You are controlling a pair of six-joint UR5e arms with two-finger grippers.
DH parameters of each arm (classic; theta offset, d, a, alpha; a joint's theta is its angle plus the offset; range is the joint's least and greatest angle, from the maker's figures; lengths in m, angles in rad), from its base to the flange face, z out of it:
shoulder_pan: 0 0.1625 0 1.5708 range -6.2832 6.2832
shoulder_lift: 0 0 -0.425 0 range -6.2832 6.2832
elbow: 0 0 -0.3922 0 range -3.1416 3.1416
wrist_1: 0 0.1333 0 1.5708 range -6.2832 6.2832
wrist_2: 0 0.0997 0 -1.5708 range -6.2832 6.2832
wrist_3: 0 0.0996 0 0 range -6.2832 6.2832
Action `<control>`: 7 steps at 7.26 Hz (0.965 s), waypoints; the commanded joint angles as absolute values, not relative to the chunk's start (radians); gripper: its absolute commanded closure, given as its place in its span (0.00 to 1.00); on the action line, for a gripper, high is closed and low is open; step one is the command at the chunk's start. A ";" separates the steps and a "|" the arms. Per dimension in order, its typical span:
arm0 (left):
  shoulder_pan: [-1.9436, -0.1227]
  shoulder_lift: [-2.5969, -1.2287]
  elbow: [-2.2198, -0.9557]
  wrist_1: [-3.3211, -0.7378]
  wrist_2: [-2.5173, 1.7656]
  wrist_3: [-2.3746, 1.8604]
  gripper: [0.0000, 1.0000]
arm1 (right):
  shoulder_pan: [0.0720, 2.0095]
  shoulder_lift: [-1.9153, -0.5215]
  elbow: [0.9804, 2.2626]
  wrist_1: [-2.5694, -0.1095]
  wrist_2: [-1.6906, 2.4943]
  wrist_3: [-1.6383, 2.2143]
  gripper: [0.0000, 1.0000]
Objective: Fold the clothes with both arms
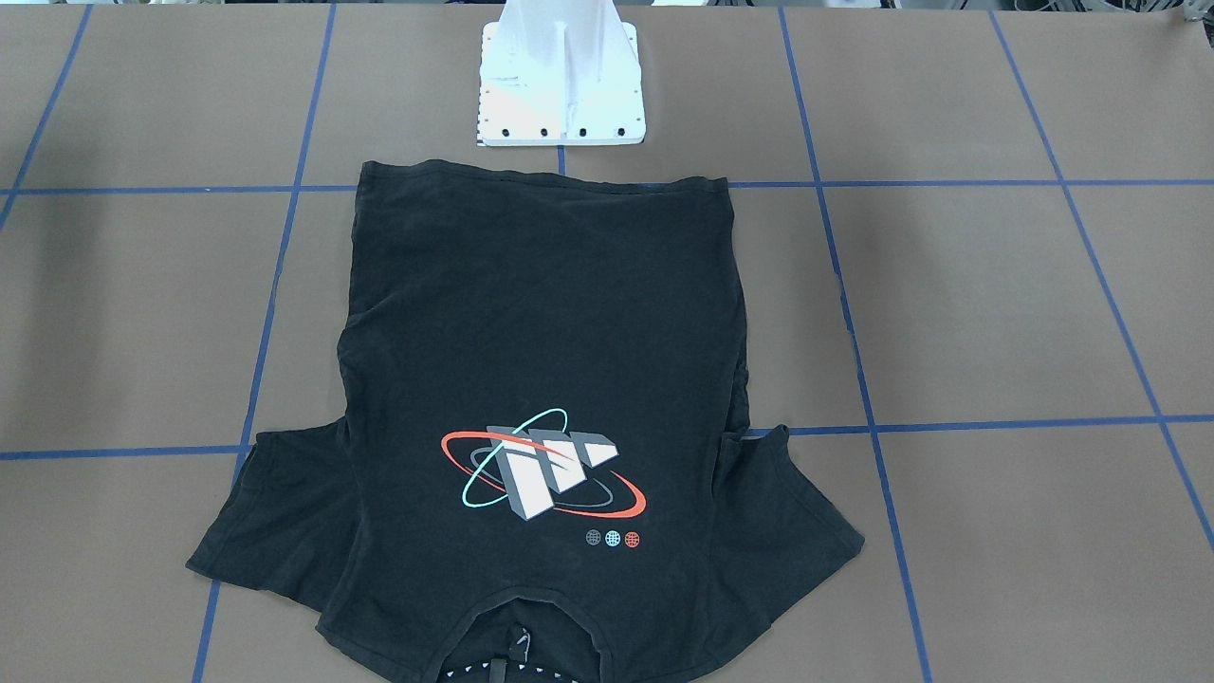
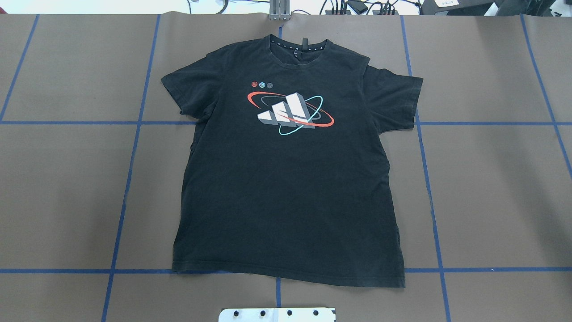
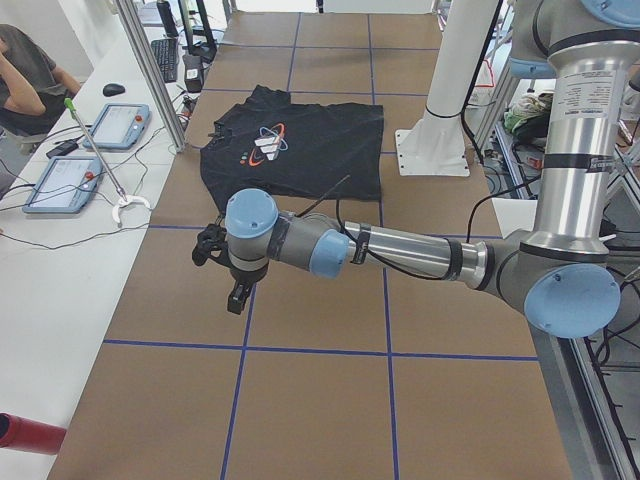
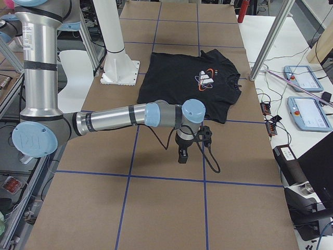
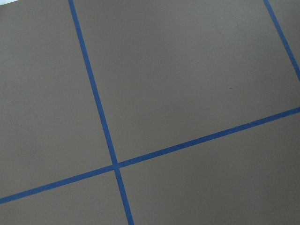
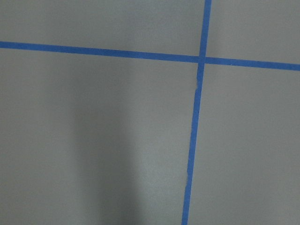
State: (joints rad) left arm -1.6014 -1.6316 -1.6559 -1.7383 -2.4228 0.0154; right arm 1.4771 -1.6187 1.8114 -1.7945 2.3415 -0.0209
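Observation:
The black T-shirt (image 2: 286,188) lies flat and spread out in the middle of the brown table, graphic side up, collar away from the robot base. It also shows as the T-shirt (image 1: 541,360), (image 3: 290,150), (image 4: 177,86). My left arm hangs above bare table off the shirt's side, its gripper (image 3: 238,297) pointing down, well apart from the cloth. My right gripper (image 4: 182,155) hangs likewise on the opposite side. I cannot tell whether either is open or shut. Both wrist views show only table and blue tape.
The white pedestal base (image 1: 560,85) stands by the shirt's hem. Blue tape lines (image 2: 134,134) grid the table. A side bench holds teach pendants (image 3: 120,125), a metal post (image 3: 150,70) and cables, and a person (image 3: 25,70) sits there.

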 commanded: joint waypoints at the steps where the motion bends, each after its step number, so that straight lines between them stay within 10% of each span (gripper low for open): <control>1: -1.635 -1.651 -1.640 -1.738 -2.437 0.017 0.00 | 1.477 -1.620 1.793 -1.795 2.342 -0.018 0.00; 7: -1.626 -1.569 -1.597 -1.928 -2.442 0.025 0.00 | 1.476 -1.612 1.792 -1.758 2.350 -0.028 0.00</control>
State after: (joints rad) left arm -1.6302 -1.5806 -1.6154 -1.8633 -2.4409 0.0257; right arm 1.4767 -1.6186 1.7942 -1.7700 2.3488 -0.0203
